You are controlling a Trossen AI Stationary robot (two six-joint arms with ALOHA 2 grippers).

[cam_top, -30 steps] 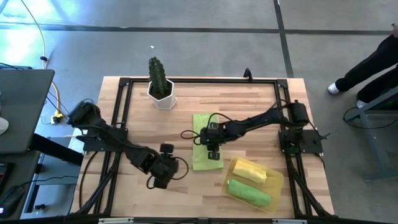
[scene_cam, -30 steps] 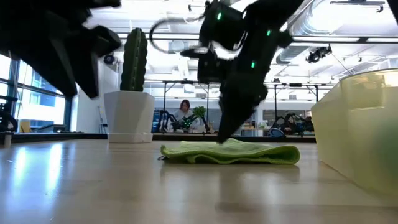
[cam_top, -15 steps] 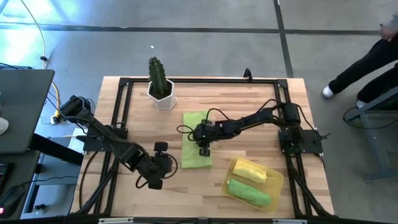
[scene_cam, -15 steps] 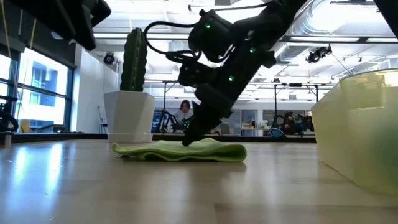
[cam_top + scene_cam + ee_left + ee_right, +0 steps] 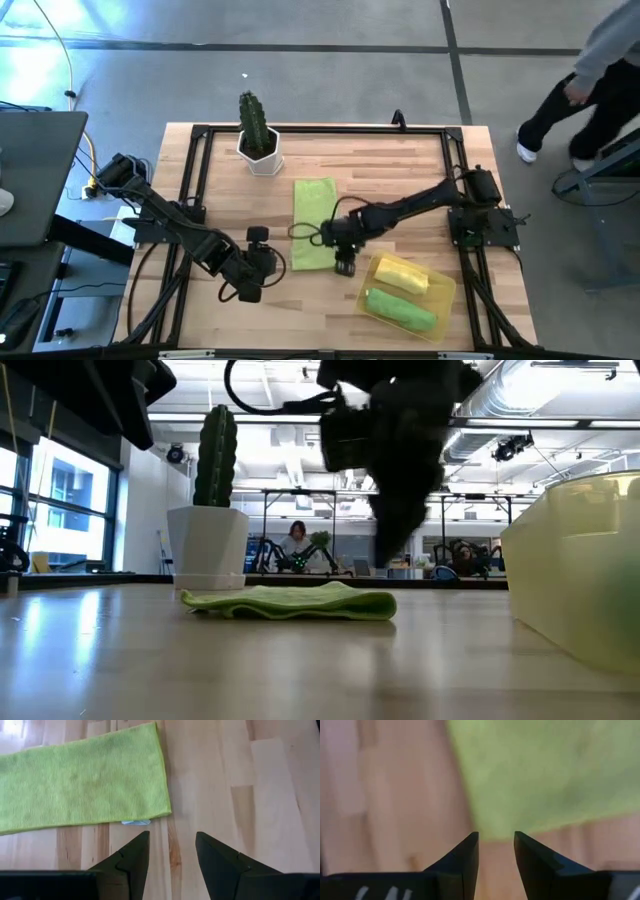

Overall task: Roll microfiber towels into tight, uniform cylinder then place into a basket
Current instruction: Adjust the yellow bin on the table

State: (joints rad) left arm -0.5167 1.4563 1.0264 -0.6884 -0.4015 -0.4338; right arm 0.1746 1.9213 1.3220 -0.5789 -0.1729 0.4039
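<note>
1. The unrolled lime green towel [image 5: 313, 223] lay flat as a folded strip on the surface [image 5: 400, 165], between the cactus pot [image 5: 259, 152] and the basket [image 5: 442, 297]. Two finished rolls, one yellow [image 5: 402, 273] and one green [image 5: 400, 308], sat side by side in the basket.

2. The right gripper [image 5: 345, 262] hung just off the towel's near corner, next to the basket's wall. Its fingers [image 5: 465, 857] stood slightly spread with nothing between them, and the low view showed it clear above the surface.

3. The left gripper [image 5: 248, 278] waited beside the towel's near end, its fingers [image 5: 131, 856] parted and empty, the towel's short edge just ahead of them.

4. Risk: the towel's top showed low ripples in the low view. If a roll were started over those, I judged it would come out loose or lopsided and not match the two in the basket.

5. Risk: a small pale scrap [image 5: 135, 822] lay at the towel's edge and could be wound into the roll.

6. Risk: with only one gripper pinching a corner, the strip could skew or drag across the surface instead of curling.

7. Risk: the right gripper worked close to the basket, and a wide swing might nudge it and disturb the stored rolls.
</note>
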